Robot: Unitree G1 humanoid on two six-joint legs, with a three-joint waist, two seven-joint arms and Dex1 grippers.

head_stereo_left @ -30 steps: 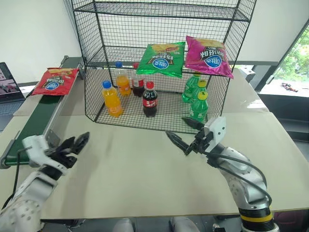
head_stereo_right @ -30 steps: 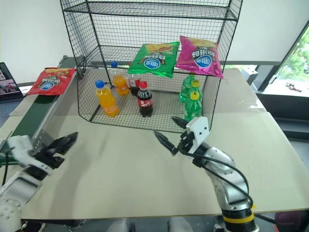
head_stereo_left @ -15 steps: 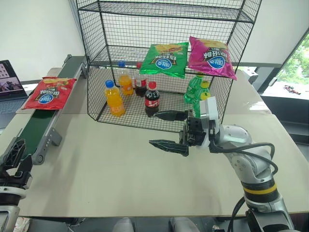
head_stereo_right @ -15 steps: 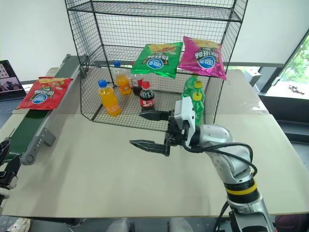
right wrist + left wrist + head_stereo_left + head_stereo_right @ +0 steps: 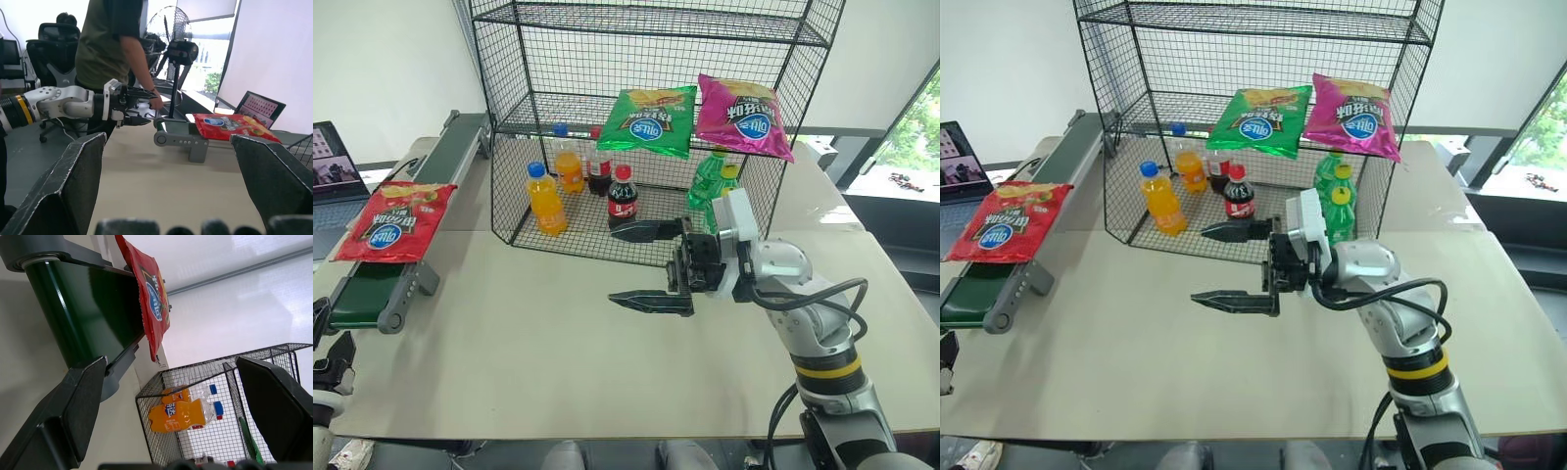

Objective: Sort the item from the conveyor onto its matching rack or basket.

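Sitting near the rounded near end of the conveyor (image 5: 372,294) is the red chip bag (image 5: 386,220), flat on the dark green belt with its edges hanging over the rails, nothing touching it. Left gripper (image 5: 142,105) is off past that end of the belt, jaws wide apart and empty. Right gripper (image 5: 651,266) hovers over the middle of the desk (image 5: 558,362), pointing sideways toward the conveyor, jaws spread with nothing between them. Behind it is the black wire rack (image 5: 509,117), with a green chip bag (image 5: 651,119) and a pink chip bag (image 5: 744,116) on a middle tier and bottles (image 5: 582,191) below. A person (image 5: 110,44) stands beyond the conveyor.
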